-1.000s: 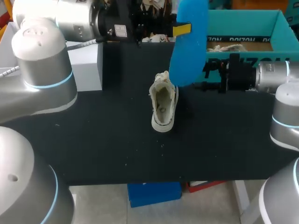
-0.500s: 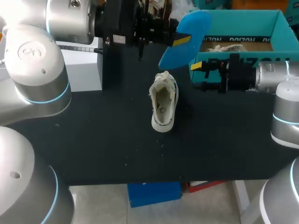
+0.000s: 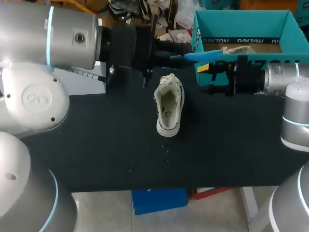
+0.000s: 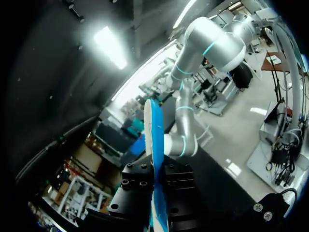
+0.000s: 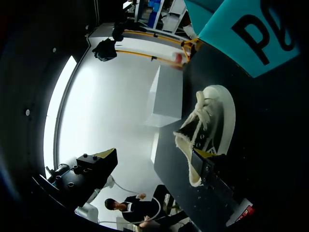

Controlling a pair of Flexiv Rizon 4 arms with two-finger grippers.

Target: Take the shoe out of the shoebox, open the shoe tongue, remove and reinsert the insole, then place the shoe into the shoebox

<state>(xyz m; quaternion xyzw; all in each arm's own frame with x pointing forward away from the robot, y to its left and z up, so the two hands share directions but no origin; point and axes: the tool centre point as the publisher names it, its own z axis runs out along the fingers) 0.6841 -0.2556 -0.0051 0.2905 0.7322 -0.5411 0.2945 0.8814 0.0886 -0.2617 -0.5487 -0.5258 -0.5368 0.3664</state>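
The shoe [image 3: 169,108] is out, with the shoebox [image 3: 241,19] at its 1 o'clock. The insole [image 3: 207,55] is removed and clamped in the left gripper [image 3: 176,52] at the shoe's 12 o'clock. The right gripper [image 3: 206,78] is spread and empty; reinserting and boxing remain, I judge.

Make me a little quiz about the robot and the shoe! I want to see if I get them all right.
1. Which gripper holds the blue insole, left or right?
2. True or false: the right gripper is open.
3. Where is the shoe?
A. Lifted up by the right gripper
B. Standing on the black table
C. Hanging from the blue insole

Key:
1. The left gripper; it is shut on the blue insole.
2. True.
3. B.
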